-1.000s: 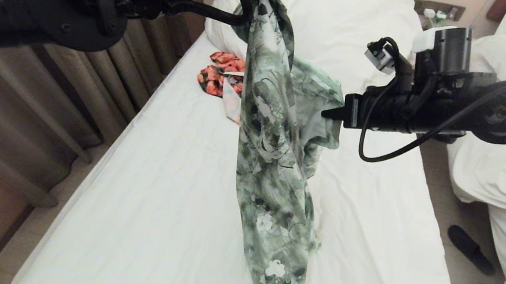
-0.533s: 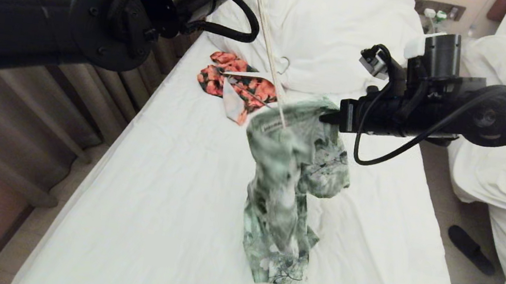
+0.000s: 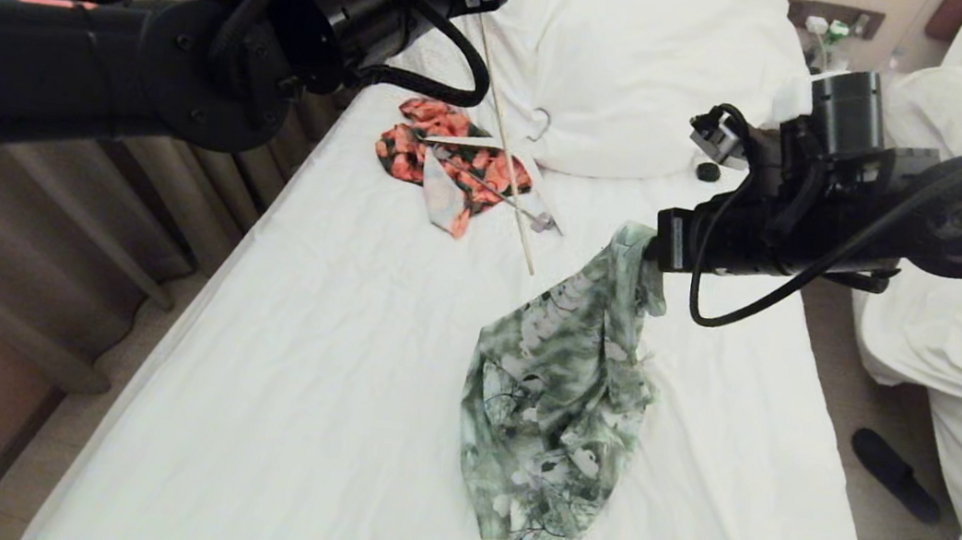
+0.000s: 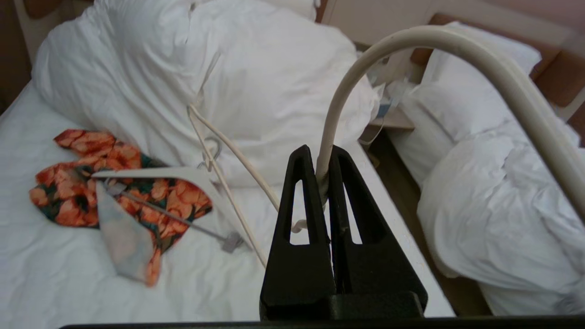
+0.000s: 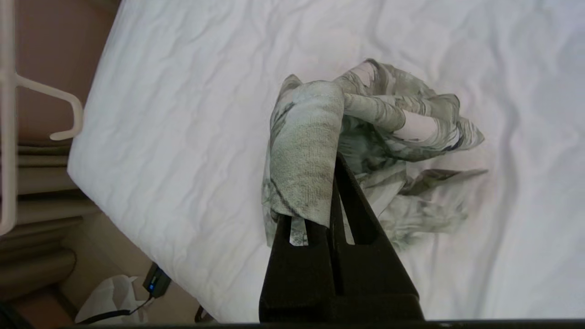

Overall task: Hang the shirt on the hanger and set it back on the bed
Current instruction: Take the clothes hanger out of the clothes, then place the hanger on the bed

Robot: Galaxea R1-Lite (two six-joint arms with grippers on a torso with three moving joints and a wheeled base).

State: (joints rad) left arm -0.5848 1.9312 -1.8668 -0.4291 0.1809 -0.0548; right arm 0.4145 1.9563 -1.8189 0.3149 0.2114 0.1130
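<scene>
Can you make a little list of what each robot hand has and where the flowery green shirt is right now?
left gripper: shut on the cream wire hanger, raised over the bed
right gripper: shut on a fold of the green floral shirt
shirt: off the hanger, mostly crumpled on the sheet
also on bed: orange-red floral garment, white pillows

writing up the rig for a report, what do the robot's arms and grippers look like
Both arms are matte black tubes with round bolted joint housings and looping black cables. The left arm carries a white barcode label and a thin red strip. The right arm has a black cylinder and a small grey camera module. Each gripper, left gripper and right gripper, has black tapered fingers with slotted cut-outs.
</scene>
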